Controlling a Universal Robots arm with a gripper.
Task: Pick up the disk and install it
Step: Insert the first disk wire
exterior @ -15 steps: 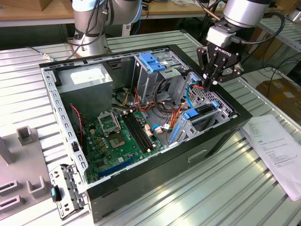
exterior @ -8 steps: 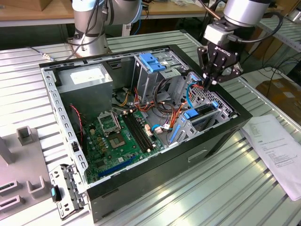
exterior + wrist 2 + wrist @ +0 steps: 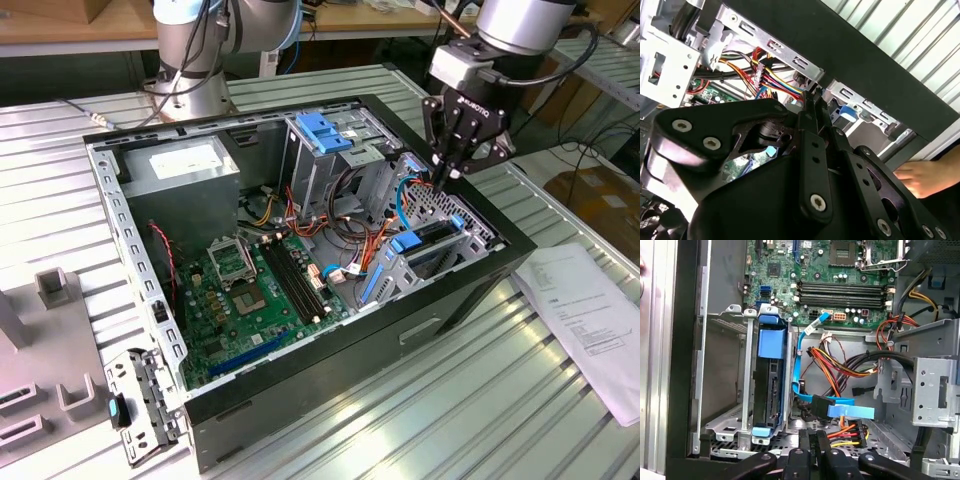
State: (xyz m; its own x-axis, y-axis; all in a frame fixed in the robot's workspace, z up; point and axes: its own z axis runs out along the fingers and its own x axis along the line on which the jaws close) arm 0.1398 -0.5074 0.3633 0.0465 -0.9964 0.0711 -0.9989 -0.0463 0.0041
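The gripper (image 3: 447,178) is clenched on something; the disk (image 3: 769,385) is seated upright in the bay just beside it.

The disk (image 3: 771,385) stands edge-on inside its bay (image 3: 725,425), only its narrow side and blue frame visible in the first wrist view. In the second wrist view, the gripper (image 3: 812,107) body blocks most of the computer case (image 3: 875,65), and a hand (image 3: 927,176) is cut off by the picture's edge. In the exterior view, a sheet of paper (image 3: 590,315) runs off the frame.
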